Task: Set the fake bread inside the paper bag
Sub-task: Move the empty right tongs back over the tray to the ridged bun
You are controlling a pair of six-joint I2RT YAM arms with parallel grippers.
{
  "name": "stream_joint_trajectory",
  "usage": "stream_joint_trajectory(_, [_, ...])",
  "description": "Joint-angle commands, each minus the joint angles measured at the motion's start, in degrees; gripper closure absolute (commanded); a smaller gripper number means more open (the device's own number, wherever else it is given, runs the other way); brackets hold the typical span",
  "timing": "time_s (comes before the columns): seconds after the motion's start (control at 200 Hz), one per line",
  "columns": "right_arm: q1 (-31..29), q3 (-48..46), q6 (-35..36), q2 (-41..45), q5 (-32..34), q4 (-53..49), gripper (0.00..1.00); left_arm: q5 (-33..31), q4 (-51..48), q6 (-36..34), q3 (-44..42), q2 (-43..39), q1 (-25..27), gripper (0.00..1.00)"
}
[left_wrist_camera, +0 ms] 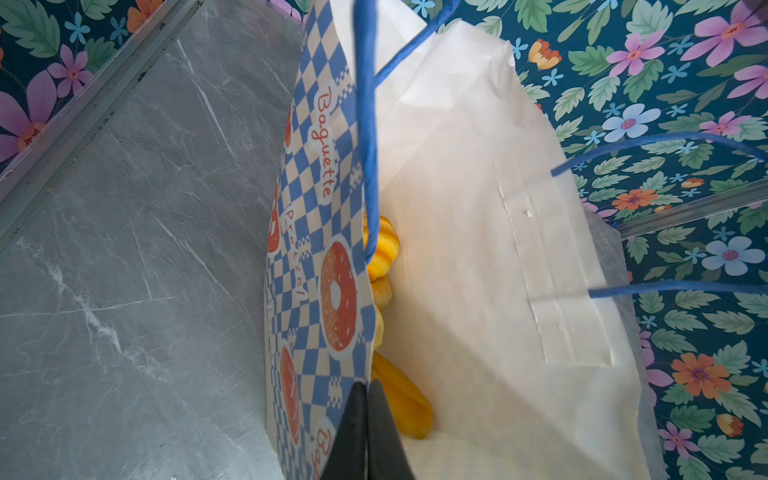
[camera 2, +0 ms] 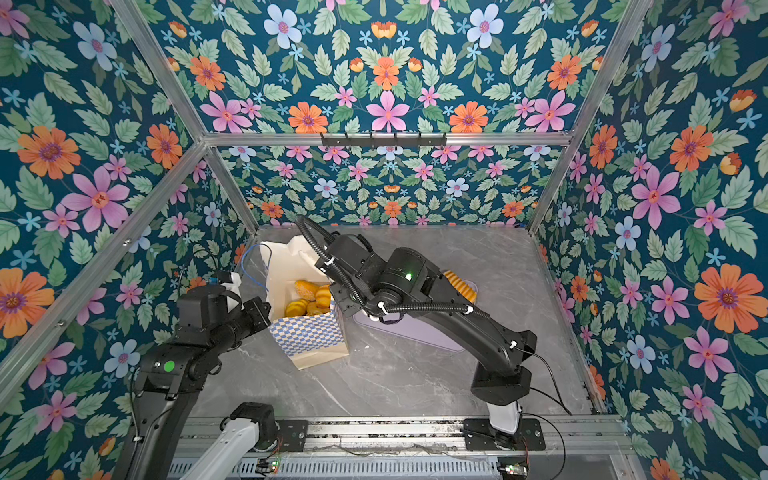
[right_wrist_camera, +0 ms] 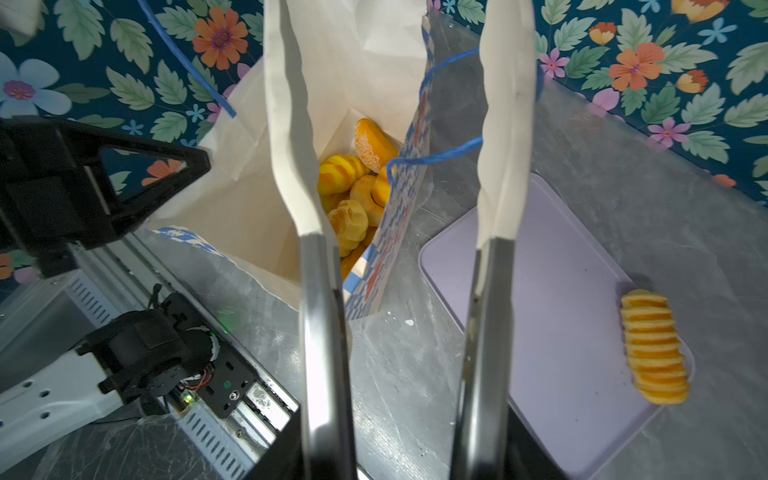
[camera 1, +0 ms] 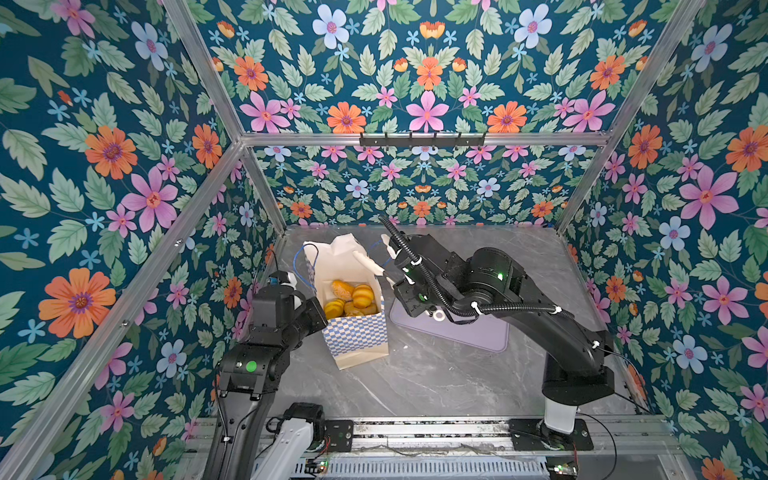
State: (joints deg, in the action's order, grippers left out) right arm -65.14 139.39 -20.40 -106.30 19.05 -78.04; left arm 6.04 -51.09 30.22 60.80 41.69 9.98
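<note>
Most of your glossy golden-yellow toy breads (camera 1: 351,300) lie heaped inside the tall cream paper bag (camera 1: 358,338) with blue-and-white checks, standing open on the grey marbled worktop (camera 1: 436,374). One ridged orange loaf (right_wrist_camera: 654,347) lies on the flat lilac tray (right_wrist_camera: 540,291) beside it. Your left gripper (left_wrist_camera: 368,390) has its jaws pinched on the bag's checkered wall. Your right gripper (right_wrist_camera: 399,41) hangs above the tray-side rim, jaws parted and empty.

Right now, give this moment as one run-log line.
left gripper: shut on rim of checkered paper bag | right gripper: open, empty | ridged orange loaf: on lilac tray | other toy breads: in bag
</note>
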Motion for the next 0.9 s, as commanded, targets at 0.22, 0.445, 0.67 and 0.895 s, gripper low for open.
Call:
stream_joint_trajectory(0.22, [4.6,-13.2,-0.4,8.9,3.2,3.5,0.48,0.0,0.3,0.1,0.4,0.0,0.0,0.93])
stream_joint_trajectory(0.445, [11.6,-25.8,-2.4,15.6,0.9,4.1,0.49,-0.1,0.2,0.1,0.4,-0.3,0.0,0.93])
stream_joint_trajectory(0.67, [20.7,-38.3,-4.4,19.2,-3.1,3.7,0.48,-0.1,0.2,0.1,0.3,-0.4,0.0,0.93])
stream_joint_trajectory(0.895, [26.9,-47.4,-3.9,21.4,-5.4,5.4,0.48,0.2,0.6,0.1,-0.1,-0.1,0.0,0.93])
